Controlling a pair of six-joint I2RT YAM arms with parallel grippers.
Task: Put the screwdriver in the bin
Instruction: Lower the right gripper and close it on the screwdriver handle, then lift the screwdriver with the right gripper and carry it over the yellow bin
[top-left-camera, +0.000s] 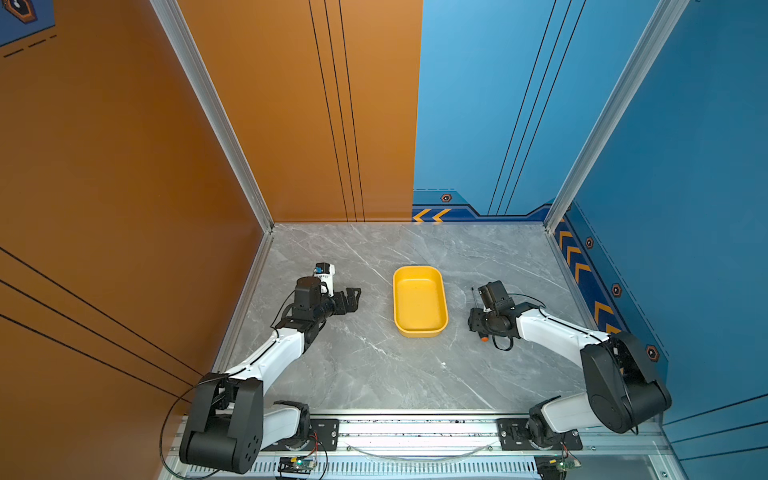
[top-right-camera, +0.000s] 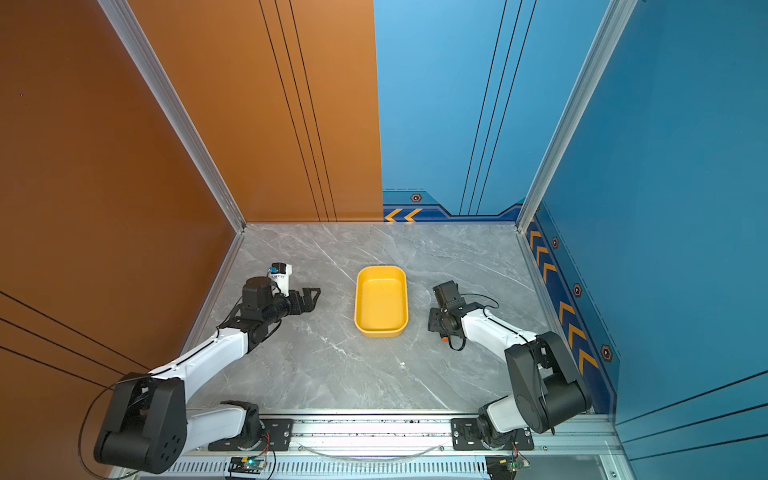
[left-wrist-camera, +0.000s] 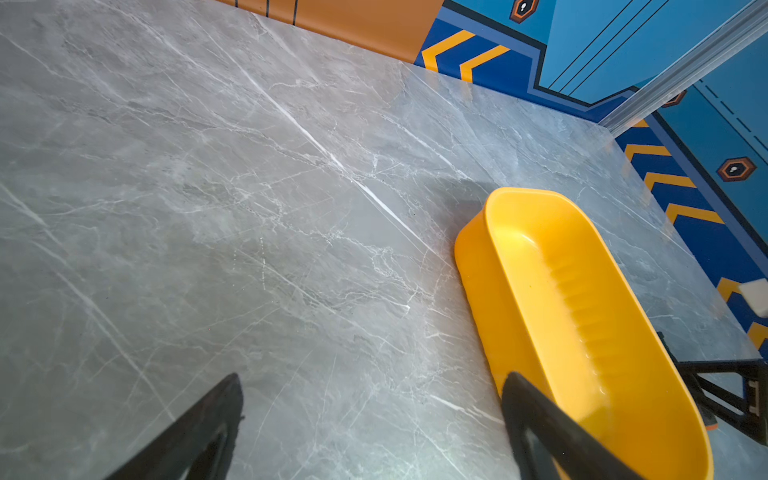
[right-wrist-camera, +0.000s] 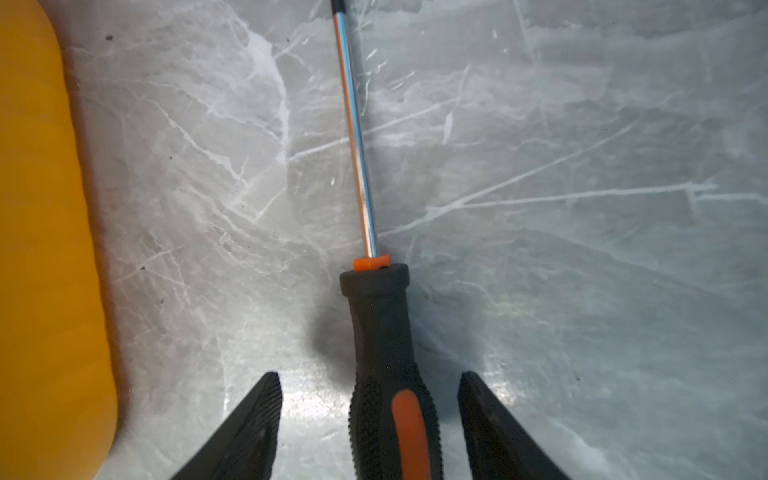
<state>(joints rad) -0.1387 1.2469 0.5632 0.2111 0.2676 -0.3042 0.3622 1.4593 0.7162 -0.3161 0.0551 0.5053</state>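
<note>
Grey desk (top-left-camera: 374, 374): screwdriver (right-wrist-camera: 382, 332) lies beside the empty bin (top-left-camera: 417, 268); right pincer (right-wrist-camera: 369, 374) straddles its handle, half-open, gripping nothing yet.

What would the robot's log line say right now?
right gripper: open astride screwdriver handle, not gripped | left gripper: open, empty | bin: empty | screwdriver: on table

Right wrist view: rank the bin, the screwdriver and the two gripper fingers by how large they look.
1. bin, though the frame crops it.
2. screwdriver.
3. The two fingers of the right gripper: they look alike, so no order between them.
</note>
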